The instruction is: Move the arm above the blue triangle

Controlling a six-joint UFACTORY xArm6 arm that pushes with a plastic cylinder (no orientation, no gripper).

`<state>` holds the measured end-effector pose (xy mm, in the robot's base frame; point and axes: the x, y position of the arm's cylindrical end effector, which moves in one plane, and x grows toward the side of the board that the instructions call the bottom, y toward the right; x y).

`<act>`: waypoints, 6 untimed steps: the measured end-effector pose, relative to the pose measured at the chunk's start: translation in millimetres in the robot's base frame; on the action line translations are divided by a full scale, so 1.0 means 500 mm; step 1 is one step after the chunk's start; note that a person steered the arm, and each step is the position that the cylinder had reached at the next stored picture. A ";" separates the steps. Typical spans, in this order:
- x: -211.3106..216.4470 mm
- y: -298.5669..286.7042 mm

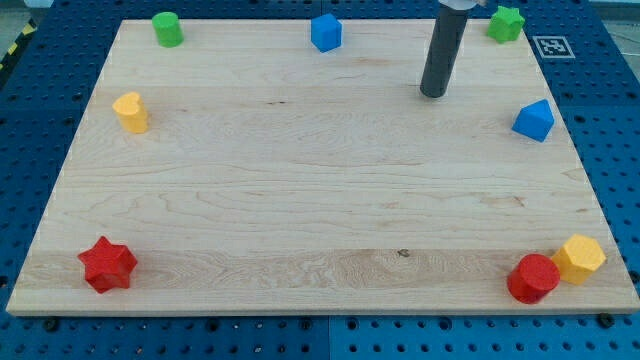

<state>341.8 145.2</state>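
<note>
The blue triangle (534, 121) sits near the board's right edge, in the upper part of the view. My tip (434, 94) stands on the board to the left of it and slightly higher in the view, about a hundred pixels away, not touching it. A blue cube-like block (326, 32) lies at the view's top centre, to the left of my rod.
Wooden board (300, 200) on a blue pegboard table. Green cylinder (167, 29) top left, green star (506, 22) top right, yellow block (131, 112) at left, red star (107, 264) bottom left, red cylinder (532, 278) and yellow hexagon (580, 258) touching at bottom right.
</note>
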 end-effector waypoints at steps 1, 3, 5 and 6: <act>-0.024 0.015; -0.041 0.130; -0.029 0.253; -0.015 0.267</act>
